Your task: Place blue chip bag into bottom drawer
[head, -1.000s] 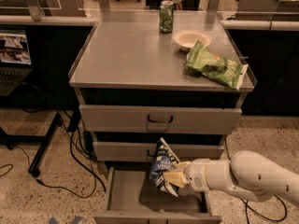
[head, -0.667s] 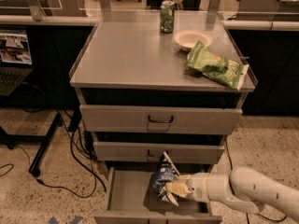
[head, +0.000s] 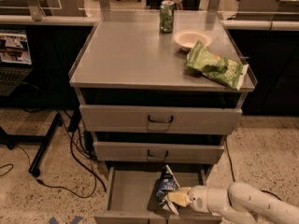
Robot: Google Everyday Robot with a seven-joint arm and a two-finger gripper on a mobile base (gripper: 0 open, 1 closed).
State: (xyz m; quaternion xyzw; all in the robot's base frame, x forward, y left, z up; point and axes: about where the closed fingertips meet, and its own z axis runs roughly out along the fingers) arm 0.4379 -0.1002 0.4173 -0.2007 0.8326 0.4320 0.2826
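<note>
The blue chip bag (head: 166, 186) is dark navy with white lettering. It stands tilted inside the open bottom drawer (head: 128, 192), a wide grey tray pulled out at the cabinet's foot. My gripper (head: 174, 199) reaches in from the lower right on a white arm and is shut on the blue chip bag's lower part, with yellowish fingers (head: 176, 198) against it. The bag sits low in the drawer's right half.
The two upper drawers (head: 160, 119) with black handles are closed. On the cabinet top lie a light green chip bag (head: 216, 66), a white bowl (head: 191, 38) and a green can (head: 166, 16). Cables and a stand's legs (head: 44, 146) lie on the floor at left.
My gripper has lowered the blue chip bag further down into the bottom drawer. The arm has dropped lower in the view.
</note>
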